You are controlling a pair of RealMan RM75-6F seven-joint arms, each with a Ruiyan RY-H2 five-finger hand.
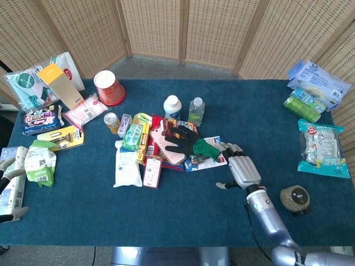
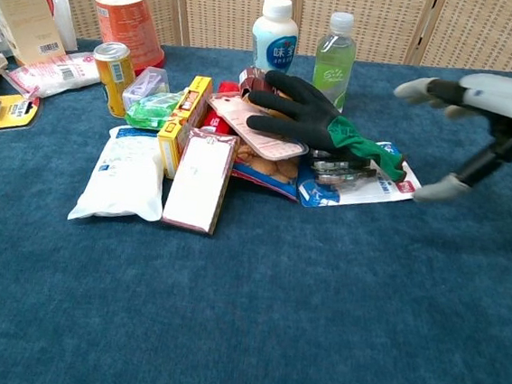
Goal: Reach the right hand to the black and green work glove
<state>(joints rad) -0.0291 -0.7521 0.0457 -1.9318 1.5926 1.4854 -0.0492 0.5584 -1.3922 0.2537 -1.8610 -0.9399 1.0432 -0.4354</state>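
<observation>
The black and green work glove [image 1: 191, 142] [image 2: 313, 118] lies on top of the pile of packets in the middle of the blue table, its green cuff pointing right. My right hand [image 1: 239, 168] [image 2: 482, 109] hovers just right of the cuff, fingers spread and pointing toward the pile, holding nothing. A short gap still separates its fingertips from the glove. My left hand [image 1: 6, 191] sits at the table's left edge, fingers apart and empty.
A white bottle [image 1: 172, 106] and a clear green bottle [image 1: 196, 110] stand behind the pile. A round brown object [image 1: 295, 198] lies at the right. Snack bags [image 1: 323, 147] line the right edge. An orange cup [image 1: 108, 87] and boxes sit at the back left.
</observation>
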